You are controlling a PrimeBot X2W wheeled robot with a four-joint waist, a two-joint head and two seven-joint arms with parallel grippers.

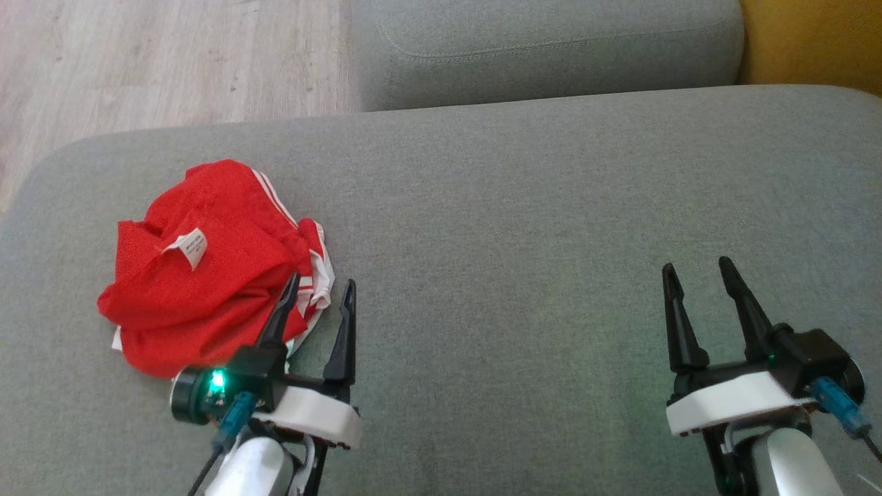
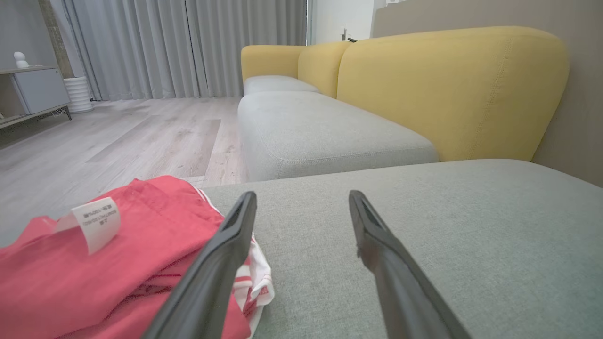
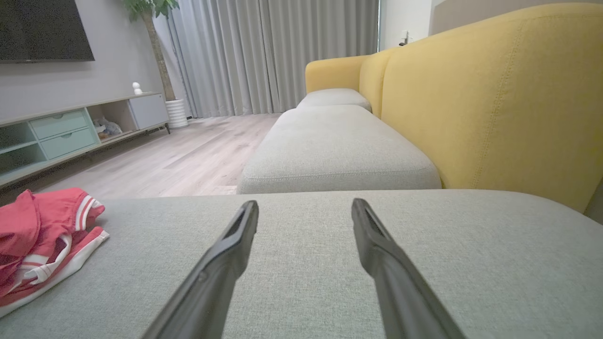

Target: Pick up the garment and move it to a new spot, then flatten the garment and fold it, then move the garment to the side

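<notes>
The garment (image 1: 179, 303) lies just left of the left gripper (image 1: 322, 279), spread empty like the right gripper (image 1: 695, 264).

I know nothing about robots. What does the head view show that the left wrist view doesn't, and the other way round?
Head view, looking down: the right gripper, its two dark fingers apart, and the whole crumpled outline of the red garment with white stripes. Left wrist view, looking along the seat: grey curtains, a low grey cabinet and the room beyond. Both: the garment's white label, the grey fabric seat cushion, pale wooden floor, some yellow sofa back, and the left gripper, open at the garment's edge.
</notes>
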